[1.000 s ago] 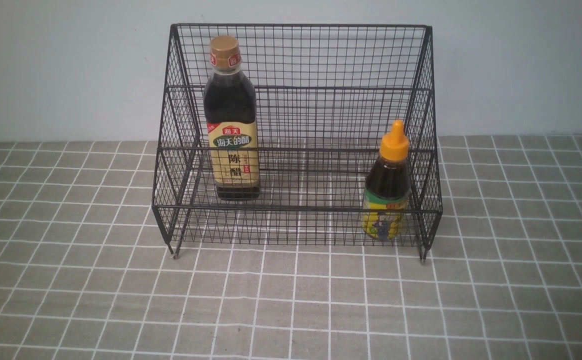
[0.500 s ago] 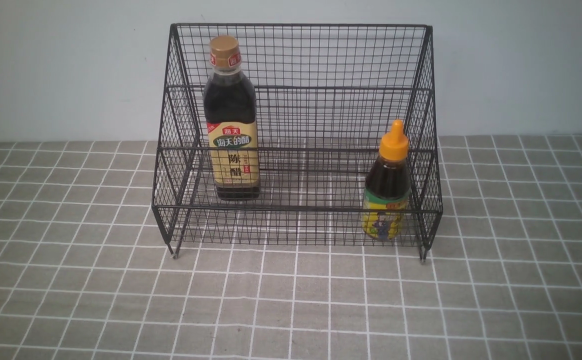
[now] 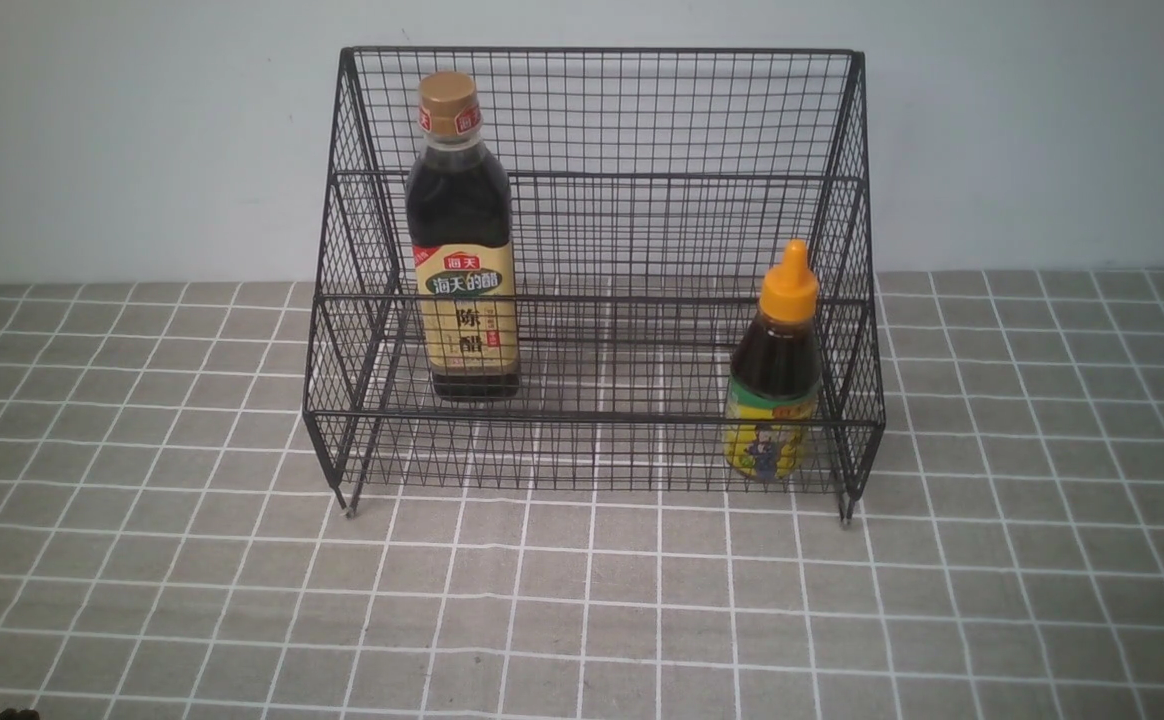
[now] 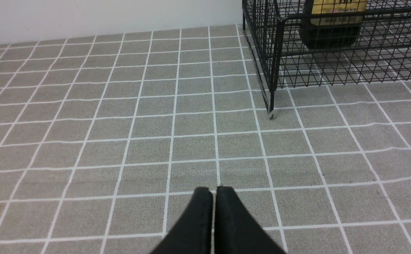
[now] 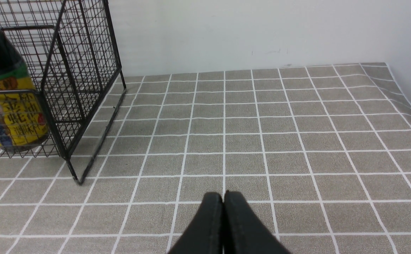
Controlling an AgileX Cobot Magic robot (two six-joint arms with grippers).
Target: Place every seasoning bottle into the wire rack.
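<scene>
- Your left gripper [image 4: 213, 192] has its fingers pressed together on nothing, low over the checked tablecloth [image 4: 120, 123]; your right gripper [image 5: 223, 197] is closed and empty in the same way.
- The tall bottle [image 3: 462, 240] stands upright on the left side of the wire rack [image 3: 592, 110], apparently on the upper tier, though the mesh makes the shelf hard to read.
- The short bottle [image 3: 774, 370] stands upright in the lower front tier, at the right end.
- Both bottles lie forward of your fingers, long axes vertical: the tall one is nearer your left arm, the short one nearer your right.
- You can judge the task finished; no further reach looks needed, only keeping both arms well apart from the rack.
</scene>
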